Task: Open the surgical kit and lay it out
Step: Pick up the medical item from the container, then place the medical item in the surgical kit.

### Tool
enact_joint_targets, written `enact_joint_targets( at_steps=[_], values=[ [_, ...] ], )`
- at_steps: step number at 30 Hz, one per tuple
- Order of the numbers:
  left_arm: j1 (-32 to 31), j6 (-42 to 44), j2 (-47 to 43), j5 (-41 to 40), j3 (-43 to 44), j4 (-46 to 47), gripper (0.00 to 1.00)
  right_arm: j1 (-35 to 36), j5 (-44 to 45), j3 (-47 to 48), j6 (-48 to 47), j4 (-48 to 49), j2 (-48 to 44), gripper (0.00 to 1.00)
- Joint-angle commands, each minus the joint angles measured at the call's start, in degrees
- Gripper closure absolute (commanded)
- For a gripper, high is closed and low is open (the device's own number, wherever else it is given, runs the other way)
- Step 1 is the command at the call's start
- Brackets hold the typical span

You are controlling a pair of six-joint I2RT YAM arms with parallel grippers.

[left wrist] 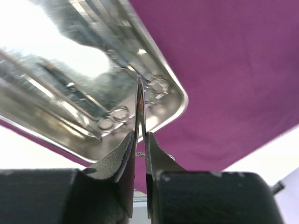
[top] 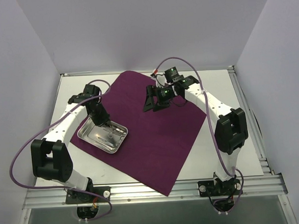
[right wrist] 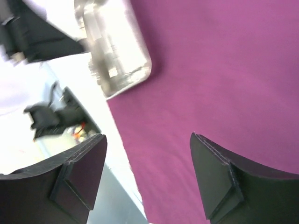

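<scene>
On the table's [top: 224,153] spread cloth [top: 160,146], centre left, the left gripper [left wrist: 140,136] is pinching a thin instrument [left wrist: 139,100] over the tray [top: 87,137], probably for laying out; the right gripper [right wrist: 147,136] is hovering wide open, empty.

One cloth [top: 155,131], one steel tray [top: 94,143], one left hand [top: 108,125], one right hand [top: 155,107]; instruments [top: 112,135] uncountable
</scene>
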Motion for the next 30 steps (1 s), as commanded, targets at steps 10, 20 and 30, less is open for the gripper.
enact_joint_targets(
  at_steps=[10, 20, 30],
  values=[
    [-2.73, 6.22, -3.56, 14.95, 6.02, 4.42, 0.98, 9.90, -16.97, 1.54, -0.91, 8.14, 2.05, 0.38],
    [-4.84, 4.03, -3.56, 17.06, 6.89, 4.34, 0.98, 12.28, -12.84, -0.75, 0.93, 10.87, 2.57, 0.55],
    [-6.25, 2.53, -3.65, 17.94, 7.07, 5.13, 0.98, 13.42, -11.08, -0.22, 1.55, 11.13, 4.86, 0.62]
  ],
)
